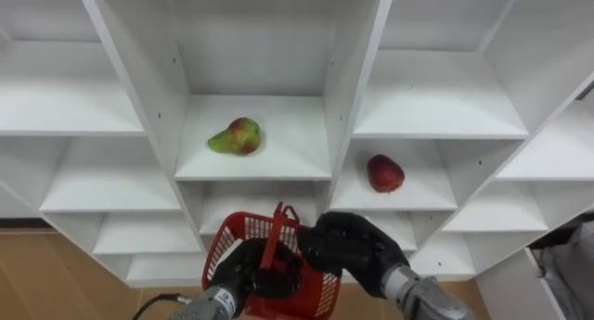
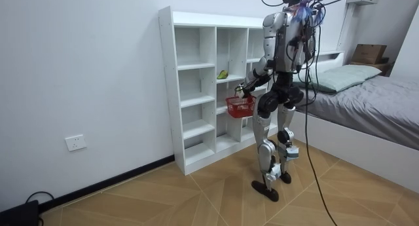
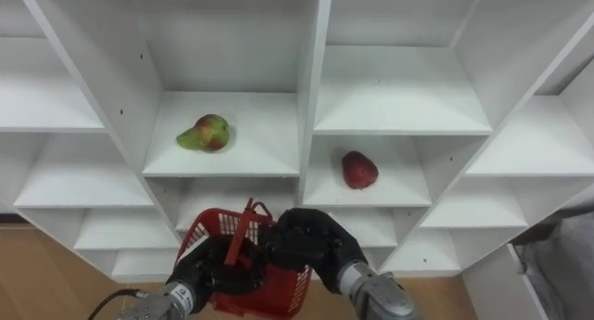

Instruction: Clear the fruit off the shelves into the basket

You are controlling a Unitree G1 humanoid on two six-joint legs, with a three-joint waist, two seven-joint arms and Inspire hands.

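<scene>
At lower centre the left hand [image 1: 243, 275] curls its fingers round the handle [image 1: 276, 229] of the basket [image 1: 223, 246], while the right hand [image 1: 351, 248] arches above it, its grip impossible to tell.

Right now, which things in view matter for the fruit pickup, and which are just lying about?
Job: pear; red fruit; red basket, held in left hand, right hand by it; closet.
Lying about: bed; pillow; cardboard box.
</scene>
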